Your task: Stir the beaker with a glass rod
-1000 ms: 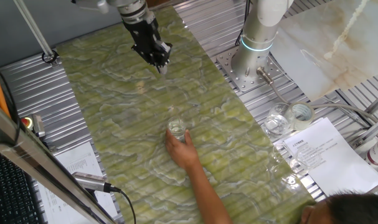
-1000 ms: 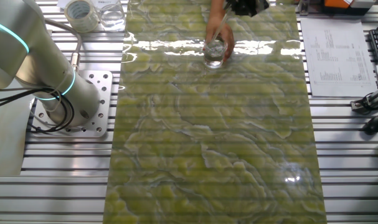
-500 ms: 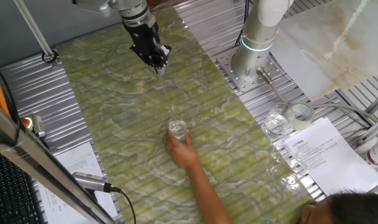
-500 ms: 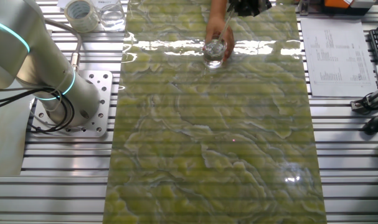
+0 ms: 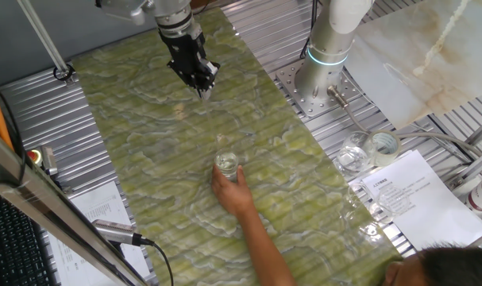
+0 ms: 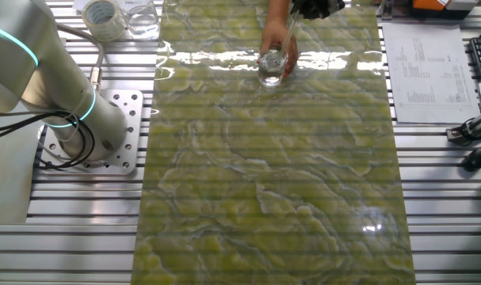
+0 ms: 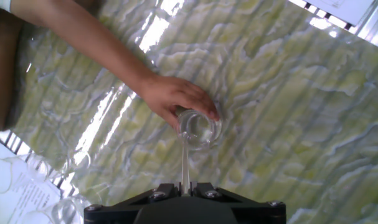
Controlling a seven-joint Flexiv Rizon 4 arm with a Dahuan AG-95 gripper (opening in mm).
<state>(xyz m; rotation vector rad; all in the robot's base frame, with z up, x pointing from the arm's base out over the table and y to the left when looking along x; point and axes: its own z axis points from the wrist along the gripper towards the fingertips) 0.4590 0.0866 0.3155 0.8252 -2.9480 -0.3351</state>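
Note:
The small clear beaker [image 5: 226,165] stands on the green marbled mat, steadied by a person's hand [image 5: 233,191]. It also shows in the other fixed view [image 6: 272,67] and the hand view [image 7: 198,127]. My gripper [image 5: 204,84] hangs well above the mat, up and to the left of the beaker, shut on the thin glass rod [image 7: 185,158]. In the hand view the rod runs from between the jaws down to the beaker, and its tip reaches the beaker's mouth. In the other fixed view the rod [image 6: 284,38] slants down to the beaker.
The person's arm [image 5: 260,238] reaches in from the lower right. Larger glass jars [image 5: 353,156] and a tape roll [image 5: 383,145] sit right of the mat, beside papers [image 5: 415,199]. The robot base [image 5: 316,75] stands at the mat's far right edge.
The gripper has shifted slightly down and sideways in the one fixed view, with the rod still in it. The beaker and the hand have stayed put.

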